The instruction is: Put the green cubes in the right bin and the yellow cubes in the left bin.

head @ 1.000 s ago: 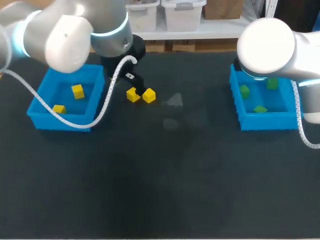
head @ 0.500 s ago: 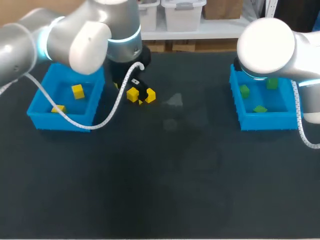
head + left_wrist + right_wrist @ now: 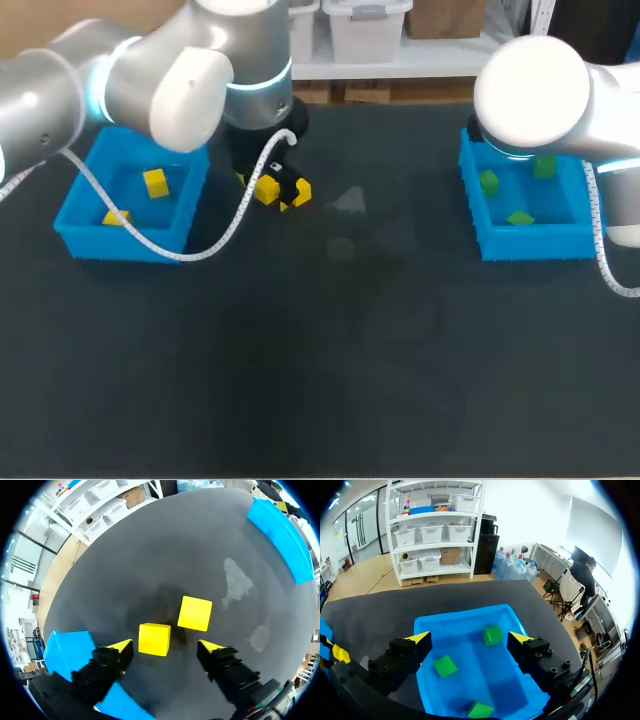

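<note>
**Desk:** Where do your left fingers stand?

**Me:** My left gripper is spread wide just above the dark table top. One small yellow plastic cube sits between the fingers, nearer one tip, and I see neither tip touching it. A second yellow cube lies just ahead of the fingers, apart from the first.

**Desk:** And the right?

**Me:** My right gripper hangs spread over the right blue plastic bin, gripping nothing. Three green plastic cubes lie below its fingers. The left blue plastic bin holds two more yellow cubes.
</note>
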Controlling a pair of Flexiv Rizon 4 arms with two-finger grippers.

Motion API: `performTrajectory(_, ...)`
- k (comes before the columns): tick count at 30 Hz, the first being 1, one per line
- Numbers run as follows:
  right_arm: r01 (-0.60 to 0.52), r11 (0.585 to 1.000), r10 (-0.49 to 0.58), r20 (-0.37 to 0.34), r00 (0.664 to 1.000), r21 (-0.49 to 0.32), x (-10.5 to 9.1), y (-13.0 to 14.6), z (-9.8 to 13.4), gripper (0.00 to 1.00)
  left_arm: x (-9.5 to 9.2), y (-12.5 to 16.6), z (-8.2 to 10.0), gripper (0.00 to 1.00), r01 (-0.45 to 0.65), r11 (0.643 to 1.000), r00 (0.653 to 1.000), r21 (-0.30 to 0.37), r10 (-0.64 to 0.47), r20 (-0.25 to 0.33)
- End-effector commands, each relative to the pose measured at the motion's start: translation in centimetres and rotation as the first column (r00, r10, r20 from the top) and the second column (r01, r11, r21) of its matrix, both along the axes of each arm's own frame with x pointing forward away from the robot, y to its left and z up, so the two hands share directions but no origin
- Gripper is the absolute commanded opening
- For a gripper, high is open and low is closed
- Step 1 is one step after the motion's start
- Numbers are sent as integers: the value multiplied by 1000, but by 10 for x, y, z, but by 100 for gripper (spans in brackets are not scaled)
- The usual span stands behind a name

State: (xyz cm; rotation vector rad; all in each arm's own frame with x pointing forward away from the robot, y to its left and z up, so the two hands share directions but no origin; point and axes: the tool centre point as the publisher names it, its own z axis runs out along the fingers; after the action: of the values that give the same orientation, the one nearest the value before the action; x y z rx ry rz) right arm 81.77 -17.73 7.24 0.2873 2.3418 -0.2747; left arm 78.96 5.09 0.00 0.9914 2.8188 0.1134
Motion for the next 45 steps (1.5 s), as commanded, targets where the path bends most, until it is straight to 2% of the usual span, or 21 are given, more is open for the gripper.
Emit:
performTrajectory(1,0,1000,0,0,1000,-1,0,0,0,100,1,1,0,0,3,1000,1000,6,-4,9)
performTrajectory(14,0,1000,0,0,1000,-1,0,0,0,100,-2,2,2,0,-3,1000,1000,6,3,20)
performTrajectory(18,0,1000,0,0,1000,-1,0,0,0,100,-2,0,14,0,11,1000,999,11,-11,52)
performTrajectory(24,0,1000,0,0,1000,-1,0,0,0,100,-4,8,51,0,-2,1000,990,7,1,138)
performTrajectory(29,0,1000,0,0,1000,-1,0,0,0,100,-6,36,82,0,-77,997,976,-7,77,206)
performTrajectory(34,0,1000,0,0,1000,-1,0,0,0,100,-11,76,102,0,-179,984,950,-8,175,260)
performTrajectory(39,0,1000,0,0,1000,-1,0,0,0,100,-22,116,108,0,-277,961,926,5,265,269)
performTrajectory(45,0,1000,0,0,1000,-1,0,0,0,100,-36,150,101,0,-361,932,906,40,340,251)
